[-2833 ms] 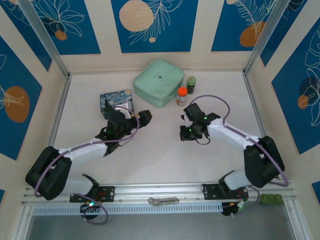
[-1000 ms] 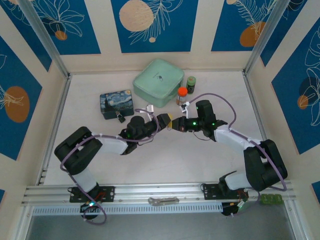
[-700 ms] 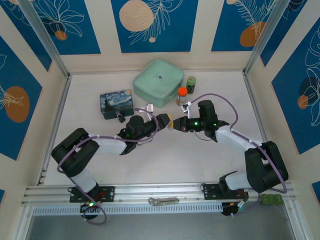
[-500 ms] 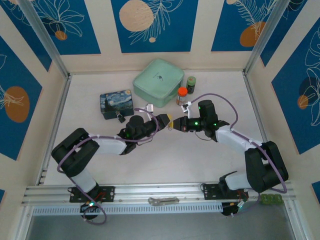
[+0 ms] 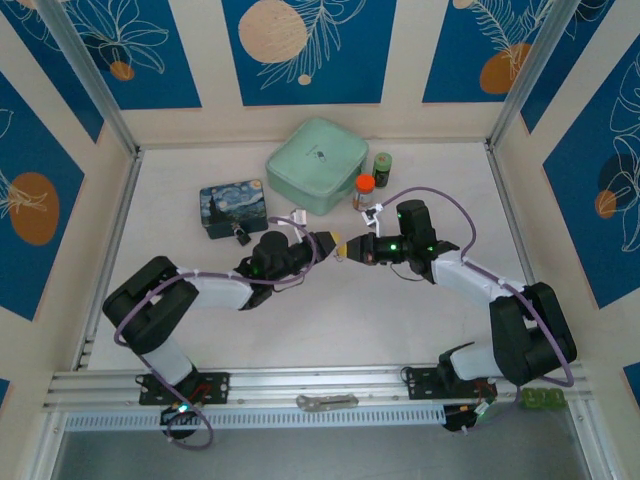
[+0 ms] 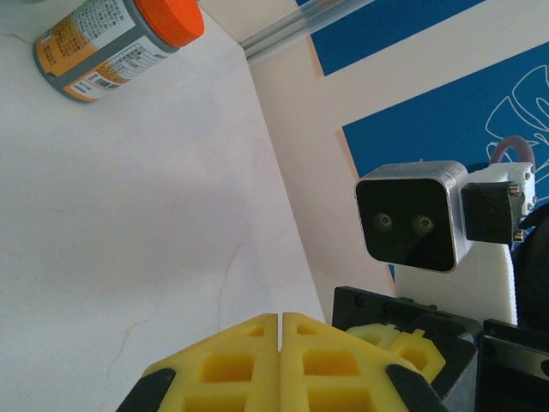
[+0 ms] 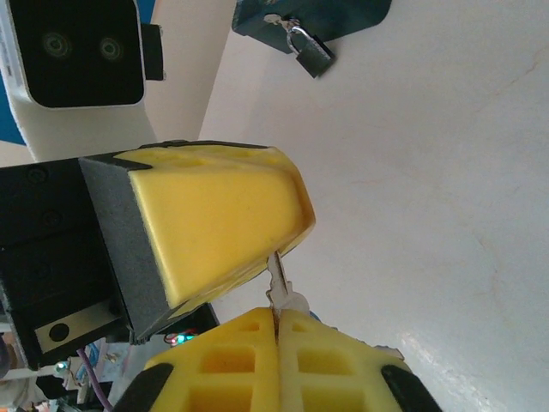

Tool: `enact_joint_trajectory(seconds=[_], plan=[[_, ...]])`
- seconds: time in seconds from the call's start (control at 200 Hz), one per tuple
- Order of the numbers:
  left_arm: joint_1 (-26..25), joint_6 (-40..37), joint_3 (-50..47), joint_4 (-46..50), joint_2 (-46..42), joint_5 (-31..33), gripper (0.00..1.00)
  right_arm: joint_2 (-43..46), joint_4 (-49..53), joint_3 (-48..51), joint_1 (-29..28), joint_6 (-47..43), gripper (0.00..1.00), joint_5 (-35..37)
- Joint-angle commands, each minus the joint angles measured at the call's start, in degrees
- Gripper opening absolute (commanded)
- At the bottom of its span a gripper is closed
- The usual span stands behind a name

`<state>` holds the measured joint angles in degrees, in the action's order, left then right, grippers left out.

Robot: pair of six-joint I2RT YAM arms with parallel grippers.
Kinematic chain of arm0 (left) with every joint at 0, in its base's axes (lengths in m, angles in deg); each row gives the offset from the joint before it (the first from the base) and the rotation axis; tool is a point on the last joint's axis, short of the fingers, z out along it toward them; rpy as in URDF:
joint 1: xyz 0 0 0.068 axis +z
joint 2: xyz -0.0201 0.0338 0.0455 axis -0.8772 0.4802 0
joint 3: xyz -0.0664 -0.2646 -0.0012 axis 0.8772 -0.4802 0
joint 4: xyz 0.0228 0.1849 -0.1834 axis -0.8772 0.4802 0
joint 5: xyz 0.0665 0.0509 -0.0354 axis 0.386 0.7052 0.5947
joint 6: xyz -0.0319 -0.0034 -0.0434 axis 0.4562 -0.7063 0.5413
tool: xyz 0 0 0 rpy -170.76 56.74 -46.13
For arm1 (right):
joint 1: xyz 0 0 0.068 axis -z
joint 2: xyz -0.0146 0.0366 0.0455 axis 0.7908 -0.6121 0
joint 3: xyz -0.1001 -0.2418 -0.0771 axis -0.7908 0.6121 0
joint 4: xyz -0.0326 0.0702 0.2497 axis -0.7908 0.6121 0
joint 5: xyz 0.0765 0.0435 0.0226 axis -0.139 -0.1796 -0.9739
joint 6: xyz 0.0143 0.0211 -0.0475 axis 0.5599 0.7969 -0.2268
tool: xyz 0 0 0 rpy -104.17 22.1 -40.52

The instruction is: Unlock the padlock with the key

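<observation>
The right gripper (image 7: pixel 276 322) is pinching the key (image 7: pixel 276 279) by its pale head between blocky, honeycombed yellow foam pads (image 7: pixel 343 365). The thin grey shaft is pointing toward the left gripper (image 6: pixel 280 322), which is clenched, its own foam pads pressing flat together with the seam closed. The shaft is reaching the lower edge of the left pad, but I cannot tell whether its tip is actually caught in that seam.

That is where the danger is sitting. If the right gripper releases while the left is squeezing only foam, the key is going to fall onto the bench (image 7: pixel 446 172). Such a slim, smooth sliver of metal could also twist in the soft pads and lose its line for the keyhole.

The padlock (image 7: pixel 310 50), dark-bodied with a thin shiny shackle, is resting well apart from both grippers on the smooth, faintly veined white bench, against the front of the painted blue tin (image 7: pixel 343 17).
</observation>
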<state>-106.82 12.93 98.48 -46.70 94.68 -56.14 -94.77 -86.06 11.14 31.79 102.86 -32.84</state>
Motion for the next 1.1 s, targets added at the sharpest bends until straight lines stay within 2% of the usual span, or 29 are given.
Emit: enact_joint_trajectory(seconds=[0.0,0.04,0.095,0.14,0.3,0.43,0.765,1.015,1.095], plan=[[-0.57,-1.95,-0.7,1.18,-3.28,0.7,0.0,2.46,3.26,-1.42,0.76,-1.87,0.3,4.01],[-0.54,-2.49,-0.54,3.15,-4.07,1.73,0.0,4.08,4.68,-1.55,0.78,-2.95,0.42,6.57],[-0.62,-3.31,-0.09,7.1,-5.35,3.21,0.0,6.68,6.3,-1.36,0.64,-4.12,0.52,10.24],[-0.57,-3.99,0.67,11.49,-6.54,4.53,0.0,8.75,7.02,-0.99,0.46,-4.71,0.55,13.22],[-0.69,-4.97,3.38,22.18,-9.48,7.42,0.0,11.71,7.21,0.01,-2.48,-5.8,0.56,20.53],[-0.7,-3.76,4.57,25.78,-9.86,7.85,0.0,10.32,5.25,-0.39,-7.48,-6.04,0.54,24.43],[-0.73,1.79,3.24,24.77,-9.43,8.39,0.0,5.05,4.0,-2.99,-14.98,-9.26,0.43,33.02],[-0.75,2.52,2.9,24.45,-9.59,8.56,0.0,1.46,3.41,-5.42,-17.32,-10.9,0.34,34.46],[-0.78,2.96,2.56,24.12,-9.6,8.64,0.0,0.73,3.08,-5.7,-17.41,-10.81,0.28,34.36]])
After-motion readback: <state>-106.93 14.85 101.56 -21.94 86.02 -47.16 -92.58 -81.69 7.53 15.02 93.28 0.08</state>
